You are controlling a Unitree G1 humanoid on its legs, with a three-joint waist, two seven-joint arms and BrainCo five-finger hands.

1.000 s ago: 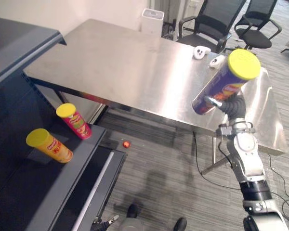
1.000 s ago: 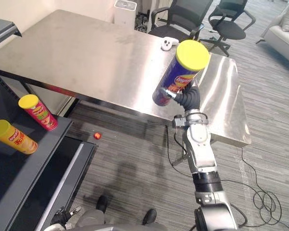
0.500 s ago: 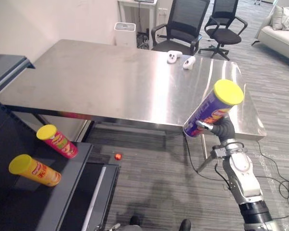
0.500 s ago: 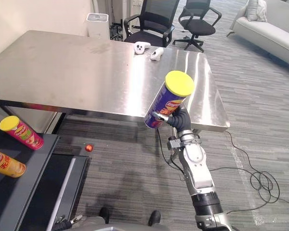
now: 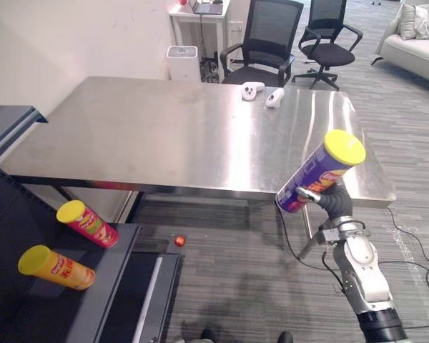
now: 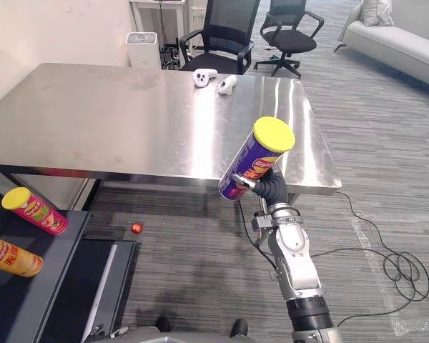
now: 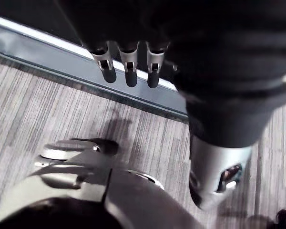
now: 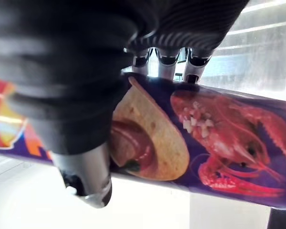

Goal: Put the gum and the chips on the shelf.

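Note:
A purple chips can (image 5: 319, 171) with a yellow lid is held up at a tilt, lid uppermost, in front of the steel table's right front edge. My right hand (image 5: 334, 202) is shut on its lower part. In the right wrist view the fingers (image 8: 167, 59) and thumb wrap around the can (image 8: 205, 138). On the dark shelf (image 5: 104, 275) at the left stand a red can (image 5: 87, 224) and a yellow can (image 5: 56, 266), both with yellow lids. My left hand (image 7: 128, 71) hangs low over the floor with its fingers straight and nothing in it.
A long steel table (image 5: 164, 136) spans the middle, with two white controllers (image 5: 261, 91) near its far edge. Office chairs (image 5: 268, 36) and a white bin (image 5: 181, 61) stand behind it. A small red ball (image 5: 178, 241) lies on the floor by the shelf.
The whole picture has shifted as the camera moved back and up. My right hand keeps hold of the purple can, which now shows lower against the table's front edge.

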